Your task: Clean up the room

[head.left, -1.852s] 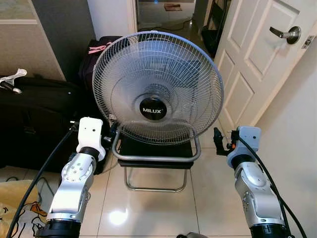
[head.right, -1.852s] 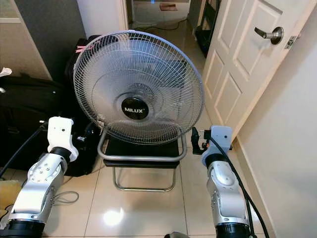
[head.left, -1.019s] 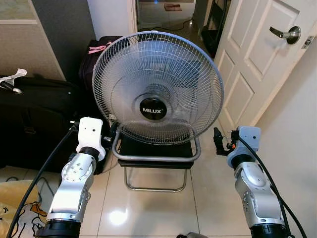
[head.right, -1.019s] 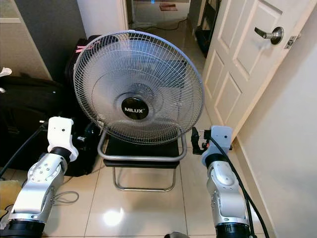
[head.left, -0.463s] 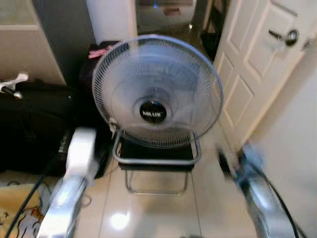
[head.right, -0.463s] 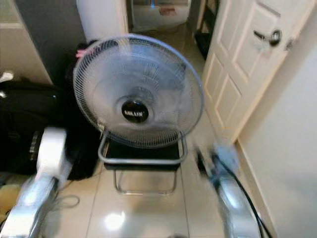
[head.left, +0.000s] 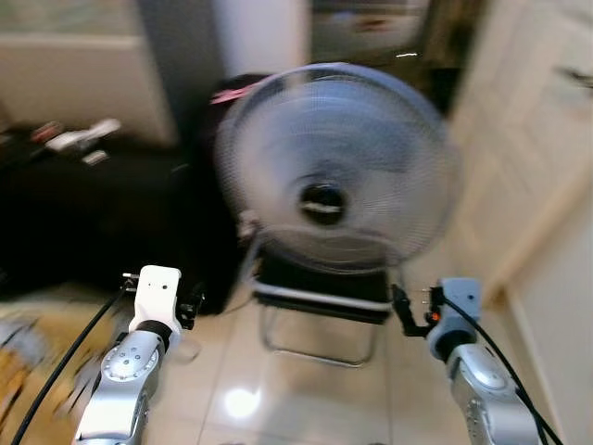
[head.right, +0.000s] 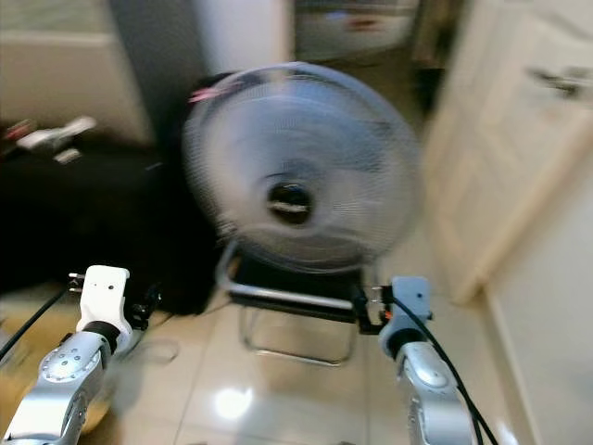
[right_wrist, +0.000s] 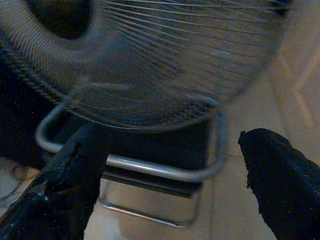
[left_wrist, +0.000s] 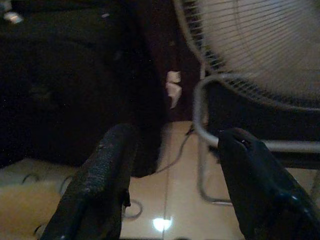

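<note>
The picture is blurred. A large grey floor fan (head.left: 338, 167) stands on a black seat with a metal tube frame (head.left: 320, 301) straight ahead. My left gripper (head.left: 190, 309) is held out low, left of that frame, open with nothing in it; in the left wrist view its fingers (left_wrist: 100, 185) point at the floor beside the frame. To the right of the frame my right gripper (head.left: 404, 311) is open and holds nothing, and its fingers (right_wrist: 65, 185) face the fan's grille (right_wrist: 165, 65).
A black suitcase (head.left: 102, 213) lies on the left with small white items (head.left: 83, 137) on top. A yellowish cloth (head.left: 28, 366) is at lower left. A white door (head.left: 537, 158) stands to the right. A cable (left_wrist: 177, 150) runs under the seat.
The camera has swung to the left, so the fan and door sit further right and the picture is blurred. Both arms now show lower in the picture, still held out and open.
</note>
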Tool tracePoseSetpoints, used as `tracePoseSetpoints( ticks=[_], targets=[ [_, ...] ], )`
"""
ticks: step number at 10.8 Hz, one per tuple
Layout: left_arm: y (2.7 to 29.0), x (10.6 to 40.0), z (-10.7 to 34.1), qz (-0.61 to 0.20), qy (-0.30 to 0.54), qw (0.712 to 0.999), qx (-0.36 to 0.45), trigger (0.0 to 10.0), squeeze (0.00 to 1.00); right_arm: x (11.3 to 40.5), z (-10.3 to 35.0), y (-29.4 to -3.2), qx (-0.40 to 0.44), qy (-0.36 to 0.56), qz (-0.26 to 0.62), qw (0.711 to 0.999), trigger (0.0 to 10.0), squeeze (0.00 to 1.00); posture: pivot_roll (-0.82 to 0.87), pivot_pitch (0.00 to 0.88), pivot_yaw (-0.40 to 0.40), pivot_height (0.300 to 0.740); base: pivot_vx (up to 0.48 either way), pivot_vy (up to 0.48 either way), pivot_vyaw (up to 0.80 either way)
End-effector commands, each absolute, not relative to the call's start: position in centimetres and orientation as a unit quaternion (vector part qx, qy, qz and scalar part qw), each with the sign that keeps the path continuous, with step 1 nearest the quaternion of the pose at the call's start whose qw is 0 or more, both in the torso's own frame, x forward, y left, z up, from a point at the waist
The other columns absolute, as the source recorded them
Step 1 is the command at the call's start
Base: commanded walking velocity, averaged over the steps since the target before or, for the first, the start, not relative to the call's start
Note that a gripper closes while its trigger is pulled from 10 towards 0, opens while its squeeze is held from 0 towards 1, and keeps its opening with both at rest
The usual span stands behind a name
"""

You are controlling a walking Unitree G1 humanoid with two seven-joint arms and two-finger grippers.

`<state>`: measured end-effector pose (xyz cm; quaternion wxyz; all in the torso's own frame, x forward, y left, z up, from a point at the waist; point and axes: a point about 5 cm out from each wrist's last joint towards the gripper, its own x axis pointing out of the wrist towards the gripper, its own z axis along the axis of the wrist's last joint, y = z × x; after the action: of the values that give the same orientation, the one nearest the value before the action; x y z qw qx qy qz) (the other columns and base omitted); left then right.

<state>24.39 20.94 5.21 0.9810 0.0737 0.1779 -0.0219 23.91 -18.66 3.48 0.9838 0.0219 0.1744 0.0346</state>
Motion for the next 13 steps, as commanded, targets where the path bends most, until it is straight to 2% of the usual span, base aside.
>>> tracePoseSetpoints(
  ticks=[1, 2, 3, 4, 6, 8, 10, 13],
  targets=[
    [21.5, 24.9, 5.7, -0.010, 0.170, 0.983, 0.072, 10.0, 0.00, 24.7, 4.1, -18.8, -0.002, 0.153, 0.029, 0.988, 10.0, 1.00, -0.07, 0.000, 0.042, 0.740, 0.000, 0.000, 0.80],
    [21.8, 25.1, 5.6, -0.006, 0.171, 0.982, 0.076, 10.0, 0.00, 25.1, 4.1, -18.7, -0.025, 0.149, 0.034, 0.988, 10.0, 1.00, -0.07, 0.000, 0.047, 0.740, 0.000, 0.000, 0.80],
    [21.7, 25.9, 6.1, -0.010, 0.152, 0.982, 0.110, 10.0, 0.00, 26.2, 5.0, -18.9, -0.005, 0.126, 0.023, 0.992, 10.0, 1.00, -0.07, 0.000, 0.040, 0.740, 0.000, 0.000, 0.80],
    [21.9, 26.6, 6.8, 0.008, 0.139, 0.985, 0.102, 10.0, 0.00, 26.5, 5.3, -19.0, 0.010, 0.125, 0.023, 0.992, 10.0, 1.00, -0.07, 0.000, 0.037, 0.740, 0.000, 0.000, 0.80],
    [21.8, 27.9, 8.0, -0.007, 0.124, 0.985, 0.120, 10.0, 0.00, 27.3, 5.3, -19.1, 0.030, 0.125, 0.004, 0.992, 10.0, 1.00, -0.06, 0.000, 0.038, 0.740, 0.000, 0.000, 0.80],
    [22.4, 27.8, 8.2, -0.004, 0.129, 0.986, 0.110, 10.0, 0.00, 27.2, 5.1, -18.1, 0.047, 0.124, 0.010, 0.991, 10.0, 1.00, -0.06, 0.000, 0.052, 0.740, 0.000, 0.000, 0.80],
    [23.2, 26.8, 7.6, 0.015, 0.142, 0.985, 0.098, 10.0, 0.00, 26.5, 4.4, -18.2, 0.069, 0.132, -0.021, 0.989, 10.0, 1.00, -0.06, 0.000, 0.058, 0.740, 0.000, 0.000, 0.80],
    [22.8, 27.1, 7.5, -0.001, 0.146, 0.984, 0.102, 10.0, 0.00, 27.3, 5.3, -18.1, 0.063, 0.122, -0.013, 0.991, 10.0, 1.00, -0.07, 0.000, 0.062, 0.740, 0.000, 0.000, 0.80]
  ],
)
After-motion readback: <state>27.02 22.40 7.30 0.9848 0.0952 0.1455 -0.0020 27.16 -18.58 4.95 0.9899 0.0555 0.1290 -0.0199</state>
